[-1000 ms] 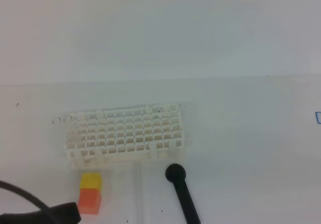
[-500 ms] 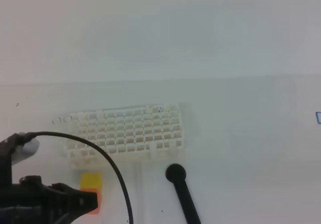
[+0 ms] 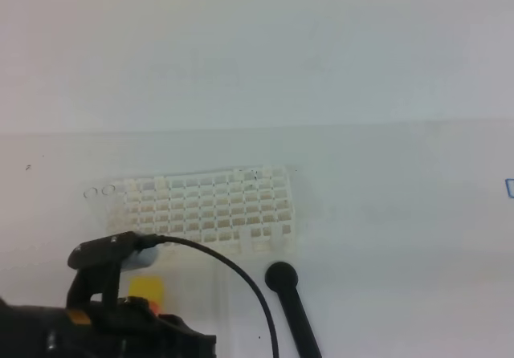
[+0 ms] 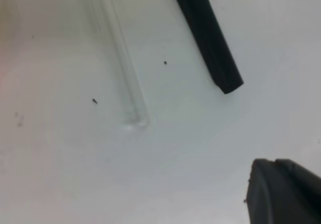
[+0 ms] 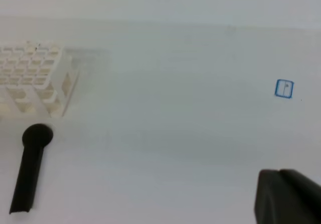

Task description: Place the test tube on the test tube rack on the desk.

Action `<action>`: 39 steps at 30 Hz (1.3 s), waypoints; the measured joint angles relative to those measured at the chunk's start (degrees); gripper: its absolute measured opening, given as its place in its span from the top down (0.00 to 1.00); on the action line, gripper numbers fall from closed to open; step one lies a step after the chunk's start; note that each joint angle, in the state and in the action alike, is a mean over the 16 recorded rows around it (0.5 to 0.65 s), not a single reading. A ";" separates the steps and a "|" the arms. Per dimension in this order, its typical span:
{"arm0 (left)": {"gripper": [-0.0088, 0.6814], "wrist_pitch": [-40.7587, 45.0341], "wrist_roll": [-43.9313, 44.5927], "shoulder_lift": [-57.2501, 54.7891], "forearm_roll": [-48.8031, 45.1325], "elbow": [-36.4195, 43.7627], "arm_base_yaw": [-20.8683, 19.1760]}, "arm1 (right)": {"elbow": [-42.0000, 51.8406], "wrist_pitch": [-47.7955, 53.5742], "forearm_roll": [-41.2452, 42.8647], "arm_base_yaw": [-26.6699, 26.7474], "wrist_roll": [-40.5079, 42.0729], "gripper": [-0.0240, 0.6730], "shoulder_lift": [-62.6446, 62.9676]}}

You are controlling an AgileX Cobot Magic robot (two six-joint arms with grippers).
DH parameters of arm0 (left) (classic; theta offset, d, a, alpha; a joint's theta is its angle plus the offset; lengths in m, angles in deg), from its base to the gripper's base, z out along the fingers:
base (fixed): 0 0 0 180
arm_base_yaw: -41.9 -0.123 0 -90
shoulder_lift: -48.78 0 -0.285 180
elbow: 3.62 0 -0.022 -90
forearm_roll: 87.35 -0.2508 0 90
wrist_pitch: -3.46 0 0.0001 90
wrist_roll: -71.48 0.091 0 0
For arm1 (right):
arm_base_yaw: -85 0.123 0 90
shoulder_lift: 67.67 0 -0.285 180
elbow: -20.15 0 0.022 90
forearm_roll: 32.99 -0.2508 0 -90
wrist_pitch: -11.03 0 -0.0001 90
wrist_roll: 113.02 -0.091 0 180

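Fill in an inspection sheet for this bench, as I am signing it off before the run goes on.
Surface: plain white matte desk, a few tiny dark specks.
Job's things: thin clear glass test tube lying flat on the desk, not gripped; white plastic lattice test tube rack standing behind it, no tube seen in its holes.
Clutter: black rod with a round end lying beside the tube; orange-yellow block, partly hidden by the left arm; small blue square mark.
Grippers: left gripper shut, holding nothing, near the tube's end; right gripper shut, holding nothing.
Cables: black cable arching from the left arm.
Surroundings: plain pale wall; nothing else seen.
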 joint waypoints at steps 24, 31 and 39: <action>0.45 2.40 -23.47 -23.06 -21.02 -14.68 7.02 | 0.00 -0.05 -1.21 0.00 2.00 0.97 -1.79; 0.44 2.49 -25.64 -27.99 -23.48 -16.01 7.03 | 0.00 -0.05 -1.36 0.00 2.00 0.97 -1.79; 0.44 2.62 -28.40 -31.26 -27.28 -17.88 7.03 | 0.00 -0.05 -1.93 0.00 2.02 0.97 -1.79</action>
